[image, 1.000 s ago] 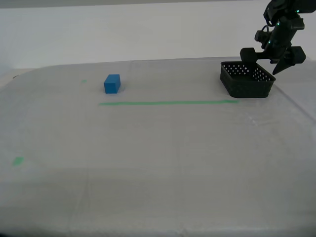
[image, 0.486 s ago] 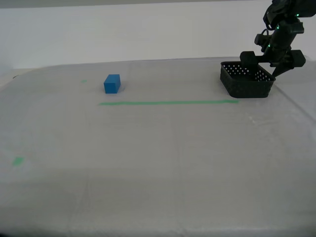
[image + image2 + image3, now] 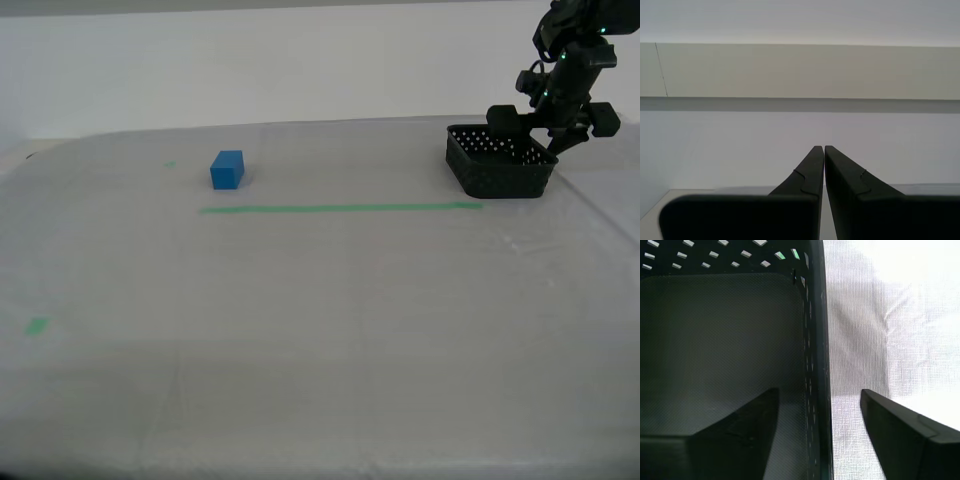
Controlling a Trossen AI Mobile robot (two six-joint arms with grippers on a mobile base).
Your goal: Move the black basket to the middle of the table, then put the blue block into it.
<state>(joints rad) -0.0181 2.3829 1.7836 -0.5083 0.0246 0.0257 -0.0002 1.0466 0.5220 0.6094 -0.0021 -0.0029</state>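
Note:
The black basket (image 3: 499, 160) stands on the table (image 3: 320, 330) at the far side of the exterior view's right. My first gripper (image 3: 552, 136) is open and straddles the basket's wall, one finger inside and one outside; the first wrist view shows that wall (image 3: 816, 340) between the fingers (image 3: 745, 420). The blue block (image 3: 227, 169) sits alone far off toward the exterior view's left. My second gripper (image 3: 821, 150) is shut and empty, facing a pale wall; its arm is out of the exterior view.
A long green tape line (image 3: 340, 208) runs across the table between block and basket. Small green tape bits lie near the block (image 3: 170, 164) and at the near left (image 3: 36, 325). The table's right edge is close to the basket.
My first gripper has lowered and moved a little farther back over the basket's right wall. The basket and the block have not moved.

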